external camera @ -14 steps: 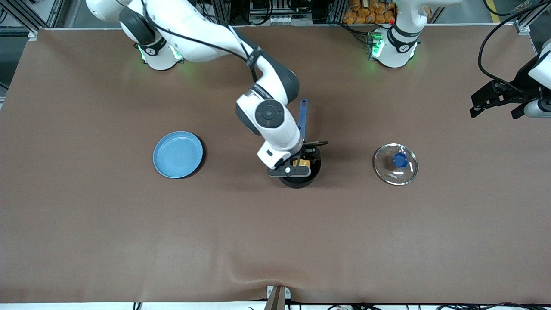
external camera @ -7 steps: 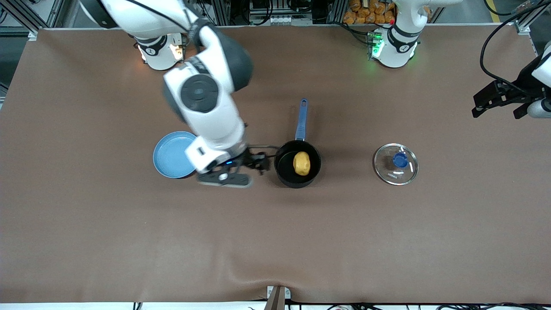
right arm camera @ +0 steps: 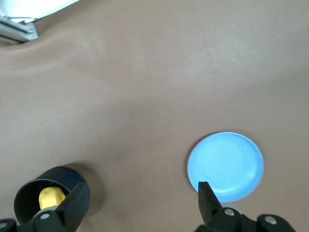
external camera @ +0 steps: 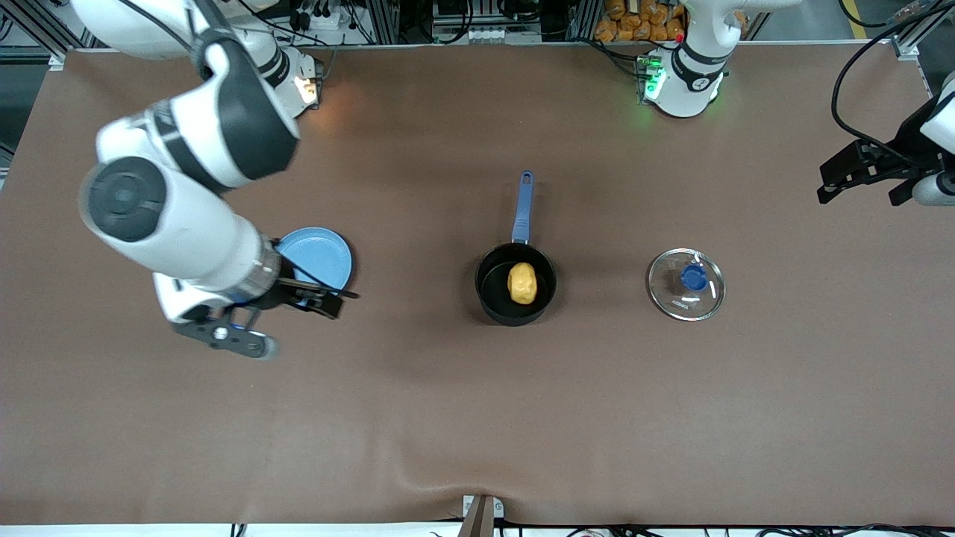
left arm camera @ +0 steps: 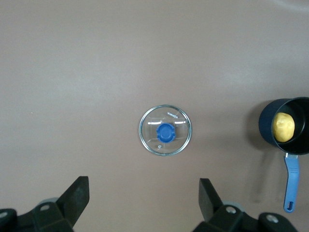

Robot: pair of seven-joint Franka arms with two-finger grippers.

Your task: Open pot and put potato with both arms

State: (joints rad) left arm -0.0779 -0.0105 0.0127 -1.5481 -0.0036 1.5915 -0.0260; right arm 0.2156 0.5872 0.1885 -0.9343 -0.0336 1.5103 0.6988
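Observation:
The black pot [external camera: 490,295] stands open at mid table, its blue handle [external camera: 524,205] pointing toward the robots' bases. The yellow potato [external camera: 522,283] lies inside it. The glass lid [external camera: 686,284] with the blue knob lies flat on the table beside the pot, toward the left arm's end. My right gripper [external camera: 328,302] is open and empty, up over the table by the blue plate [external camera: 321,253]. My left gripper [external camera: 858,195] is open and empty, waiting high at its end of the table. The left wrist view shows the lid [left arm camera: 165,130], pot [left arm camera: 266,123] and potato [left arm camera: 283,126]. The right wrist view shows the pot [right arm camera: 29,198] and potato [right arm camera: 50,197].
The light-blue plate lies toward the right arm's end, partly under my right arm; it also shows in the right wrist view [right arm camera: 226,165]. The brown table cover [external camera: 477,418] has a wrinkle near the front edge.
My right gripper let go of the potato, which now lies in the pot. The right arm swung up and away to the plate. The left arm has stayed still.

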